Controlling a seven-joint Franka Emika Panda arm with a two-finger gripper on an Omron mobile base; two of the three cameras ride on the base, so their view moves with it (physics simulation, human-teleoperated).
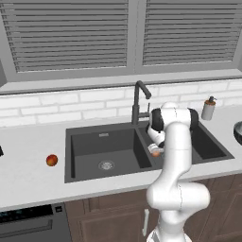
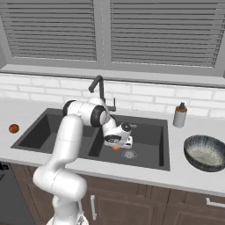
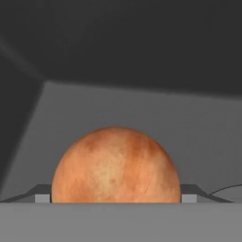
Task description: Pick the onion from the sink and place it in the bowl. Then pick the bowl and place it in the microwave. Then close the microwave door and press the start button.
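The onion [image 3: 116, 165], a smooth orange ball, rests on the floor of the right basin of the dark sink [image 1: 68, 156], close to the basin's back left. In both base views the onion [image 1: 155, 153] [image 2: 116, 148] peeks out under the hand. My gripper [image 3: 116, 196] is down over it and closed on it, one fingertip [image 3: 42, 194] on each side, close against the ball. The ribbed blue-grey bowl [image 2: 205, 152] stands on the counter right of the sink, and its edge [image 1: 238, 132] shows at the frame border. The microwave and its door are out of view.
A redder round fruit [image 1: 52, 160] lies on the counter left of the sink. The tall dark faucet [image 2: 100, 90] rises behind the divider, just behind my arm. A soap dispenser [image 2: 179, 115] stands at the back right. A silver drain [image 2: 128, 154] sits beside the onion.
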